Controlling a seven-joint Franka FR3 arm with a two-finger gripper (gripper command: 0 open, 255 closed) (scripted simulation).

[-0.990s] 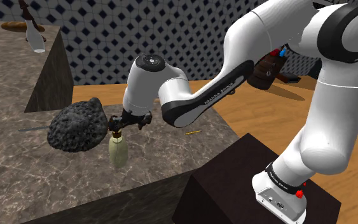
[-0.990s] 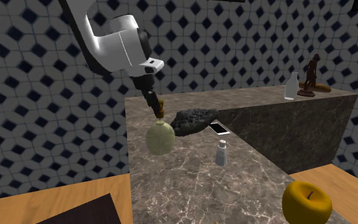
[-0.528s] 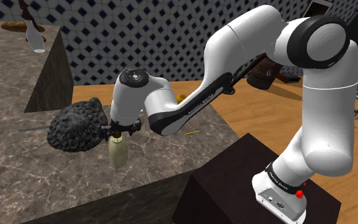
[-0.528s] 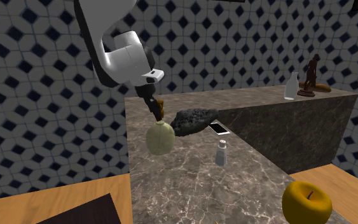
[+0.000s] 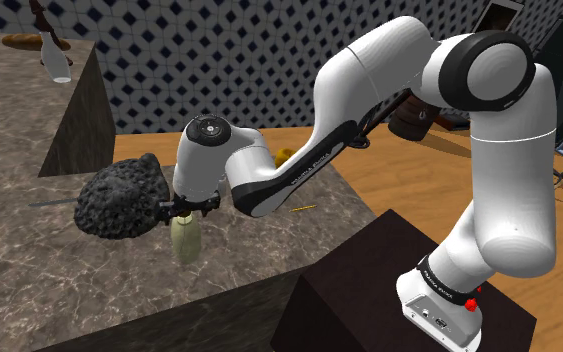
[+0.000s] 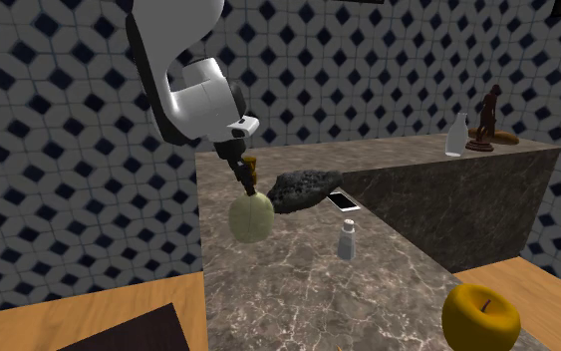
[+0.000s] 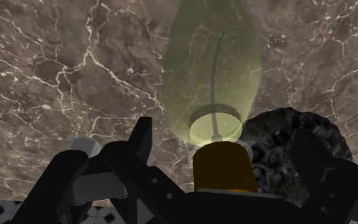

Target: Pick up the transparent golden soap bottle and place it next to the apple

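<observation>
The bottle (image 6: 251, 215) stands on the tabletop (image 6: 298, 289), just beside a rock (image 6: 303, 187) on the second exterior view's right. The claw (image 5: 183, 207) straddles the bottle's cap. A phone (image 6: 344, 200) lies beyond the rock, with a shaker (image 6: 347, 240) between it and the apple (image 6: 480, 316).

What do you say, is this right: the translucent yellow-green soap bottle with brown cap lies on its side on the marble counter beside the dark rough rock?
No: the translucent yellow-green soap bottle stands upright, as the shoulder view shows. It is on the marble counter beside the dark rough rock.
</observation>
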